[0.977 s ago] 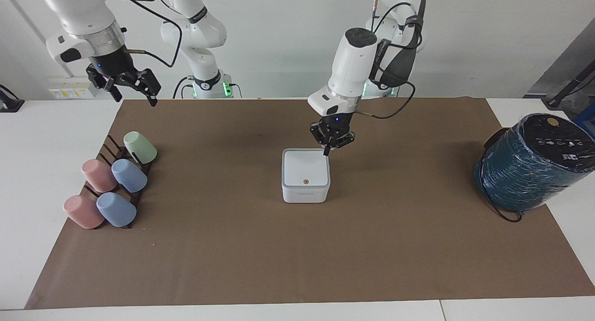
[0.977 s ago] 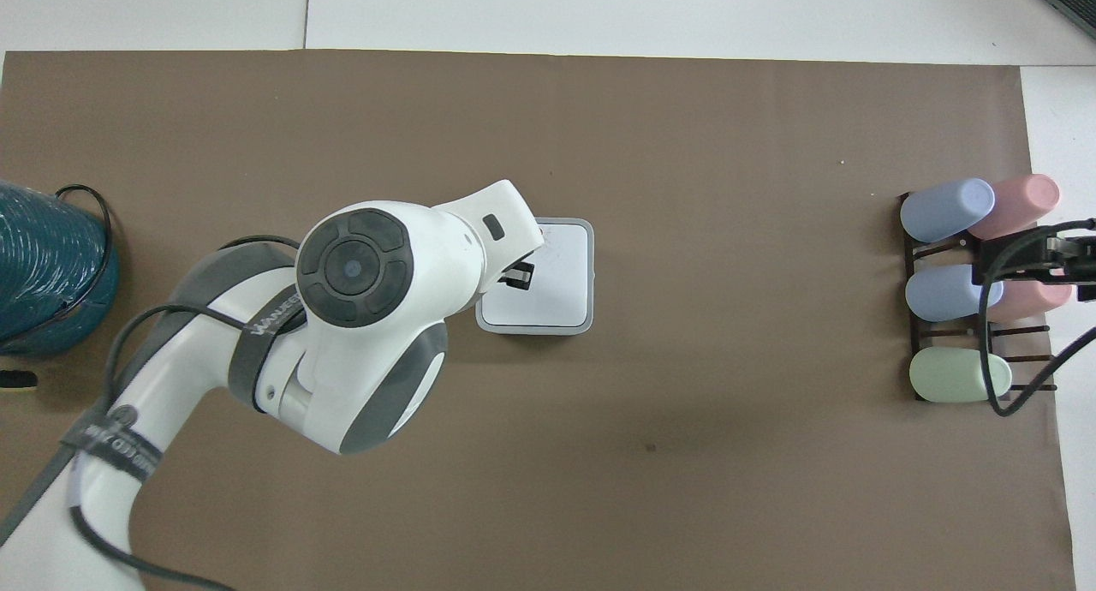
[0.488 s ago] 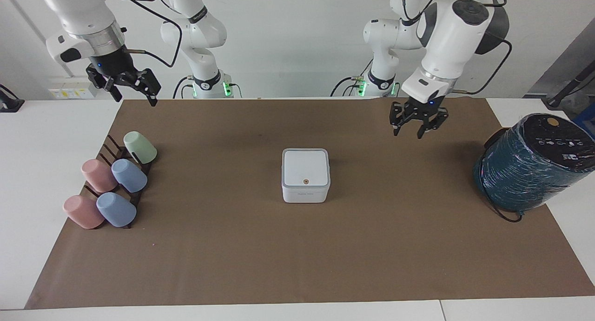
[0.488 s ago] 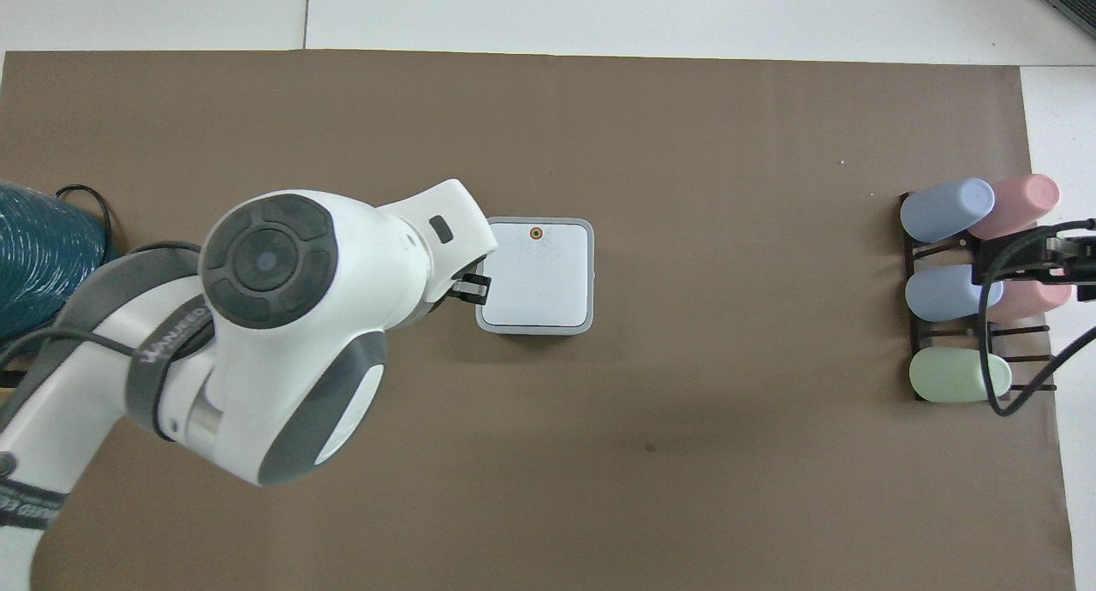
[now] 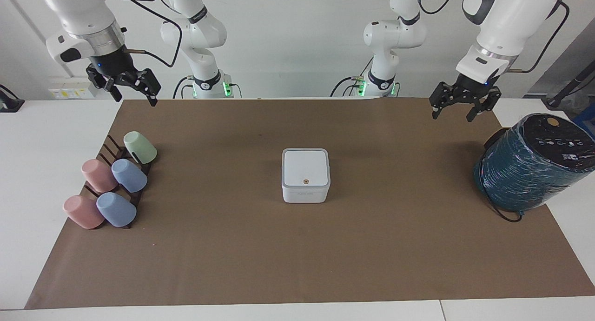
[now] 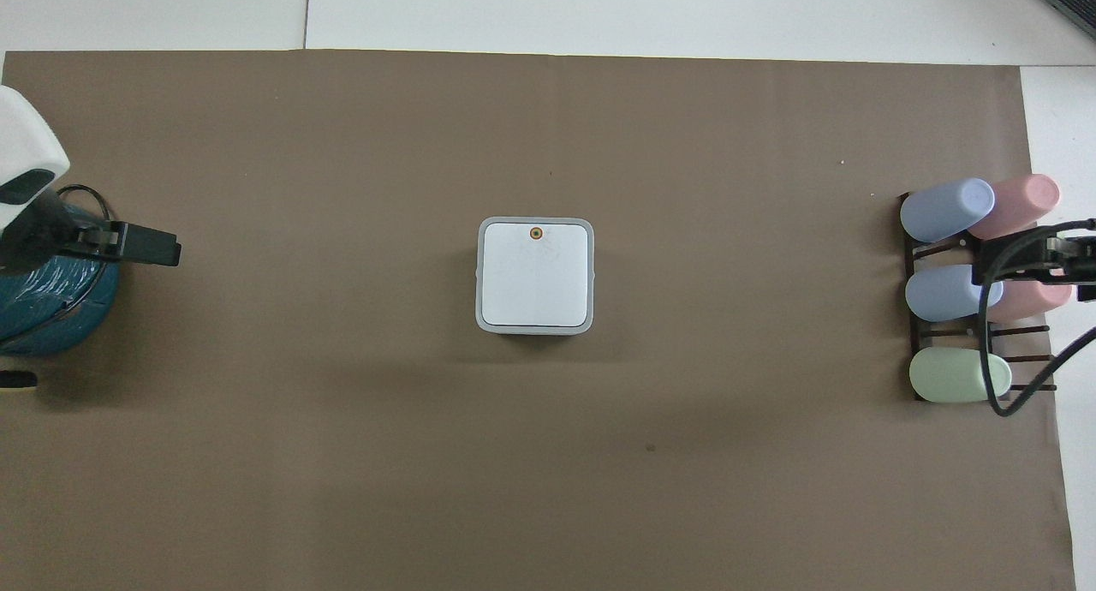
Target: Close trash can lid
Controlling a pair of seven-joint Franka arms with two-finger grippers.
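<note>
Since the earlier frames the left hand [image 5: 460, 108] has pulled away from the trash can [image 5: 306, 189] and now hangs, fingers spread and holding nothing, over the brown mat toward the left arm's end of the surface [image 5: 28, 172], close above the teal wrapped cylinder [image 5: 530, 165].

Across the facing view from its left side: the right hand [image 5: 131, 89] waits in the air over the mat's corner nearest the robots, fingers spread, above the rack of pastel cups [image 5: 114, 181]. In the middle of the mat stands the trash can, well apart from both hands. Toward the left arm's end sit the cylinder and the left hand.

The lid [image 5: 305, 167] lies flat on the can with its edges flush all round, so the closing step looks done. What remains, as I judge it, is only for the left arm to finish retreating; no further contact with the can seems called for.

The can is roughly cube-shaped, so it has no clear long axis. It stands upright and square to the mat's edges, its lettered front facing away from the robots, with the lid's orange dot [image 6: 536, 233] at that same edge.
</note>
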